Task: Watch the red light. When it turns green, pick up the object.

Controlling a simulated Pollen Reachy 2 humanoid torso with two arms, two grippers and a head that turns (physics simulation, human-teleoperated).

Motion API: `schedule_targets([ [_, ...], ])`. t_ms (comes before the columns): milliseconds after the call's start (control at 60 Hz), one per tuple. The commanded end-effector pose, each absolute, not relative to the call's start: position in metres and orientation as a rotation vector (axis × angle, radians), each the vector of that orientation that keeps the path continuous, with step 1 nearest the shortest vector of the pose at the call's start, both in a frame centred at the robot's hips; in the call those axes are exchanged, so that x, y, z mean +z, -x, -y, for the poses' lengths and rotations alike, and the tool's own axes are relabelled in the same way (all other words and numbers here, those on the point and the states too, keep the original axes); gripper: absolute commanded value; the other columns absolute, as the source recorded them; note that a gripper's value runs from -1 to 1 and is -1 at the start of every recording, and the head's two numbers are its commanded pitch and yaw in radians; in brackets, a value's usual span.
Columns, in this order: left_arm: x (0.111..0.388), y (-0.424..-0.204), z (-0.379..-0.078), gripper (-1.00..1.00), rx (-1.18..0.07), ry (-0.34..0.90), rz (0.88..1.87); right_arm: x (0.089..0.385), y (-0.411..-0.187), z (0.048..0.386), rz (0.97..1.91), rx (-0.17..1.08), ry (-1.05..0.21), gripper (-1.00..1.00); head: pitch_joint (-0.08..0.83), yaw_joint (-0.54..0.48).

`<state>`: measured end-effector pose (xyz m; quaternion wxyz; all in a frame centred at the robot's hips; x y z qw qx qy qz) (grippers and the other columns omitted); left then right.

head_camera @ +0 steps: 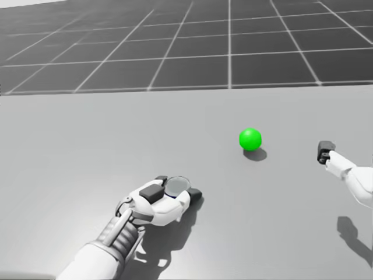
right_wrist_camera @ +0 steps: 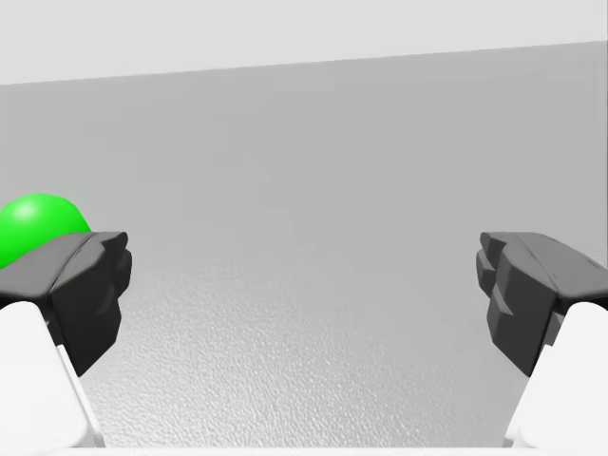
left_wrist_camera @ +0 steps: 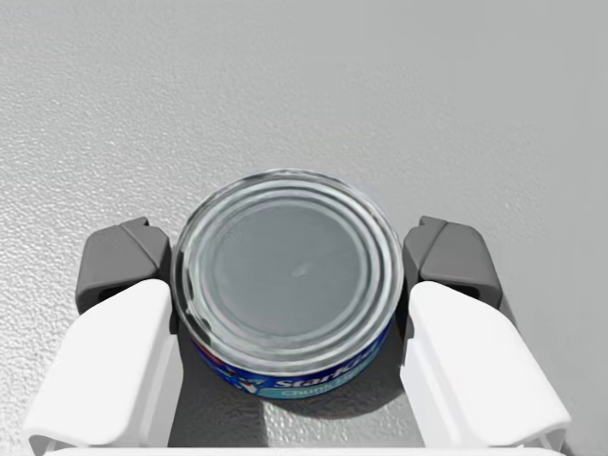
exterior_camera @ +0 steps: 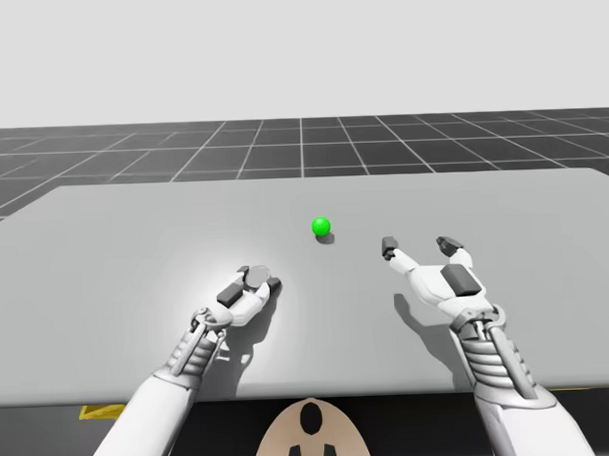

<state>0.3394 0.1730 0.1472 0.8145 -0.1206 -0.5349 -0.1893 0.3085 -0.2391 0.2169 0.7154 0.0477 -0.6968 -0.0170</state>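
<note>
The light is seen green, so the waiting is judged over and the picking-up step is in hand. The flat round can is found between the fingers of the left gripper, which is clamped on it: a dark pad is pressed against each side of its wall. The can appears to be resting on the table (a shadow is seen under it on the palm side, and no clear gap can be made out). The right gripper is held spread wide with nothing between its fingers, and the green light lies ahead of it, just past one fingertip. What is called for next, it is judged, is a straight lift by the left arm with a firm grip, since little of the can's low, smooth wall is offered to the pads.
</note>
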Motion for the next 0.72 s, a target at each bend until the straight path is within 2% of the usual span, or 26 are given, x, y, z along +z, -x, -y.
schedule_targets([
  [17, 0.136, -0.330, -0.162, 0.96, -0.401, 0.303, 1.104, 0.215, -0.308, 0.236, 1.539, -0.049, -0.116, -1.00, 0.393, 0.15],
  [100, 0.144, -0.326, -0.159, 0.97, -0.391, 0.326, 1.101, 0.215, -0.307, 0.236, 1.540, -0.046, -0.115, -1.00, 0.336, 0.15],
  [250, 0.174, -0.320, -0.158, 1.00, -0.390, 0.348, 1.138, 0.215, -0.307, 0.235, 1.546, -0.035, -0.097, -1.00, 0.304, 0.16],
  [350, 0.210, -0.316, -0.159, 1.00, -0.394, 0.351, 1.186, 0.215, -0.307, 0.235, 1.542, -0.033, -0.096, -1.00, 0.296, 0.16],
  [500, 0.285, -0.305, -0.164, 1.00, -0.412, 0.363, 1.339, 0.216, -0.307, 0.235, 1.542, -0.028, -0.095, -1.00, 0.282, 0.15],
  [567, 0.307, -0.301, -0.165, 0.99, -0.415, 0.369, 1.386, 0.217, -0.307, 0.236, 1.538, -0.033, -0.103, -1.00, 0.278, 0.15],
  [617, 0.328, -0.295, -0.166, 0.99, -0.414, 0.374, 1.434, 0.216, -0.306, 0.235, 1.544, -0.019, -0.071, -1.00, 0.276, 0.15],
  [717, 0.369, -0.276, -0.165, 1.00, -0.398, 0.411, 1.559, 0.215, -0.305, 0.234, 1.513, 0.003, -0.112, -1.00, 0.271, 0.15],
])
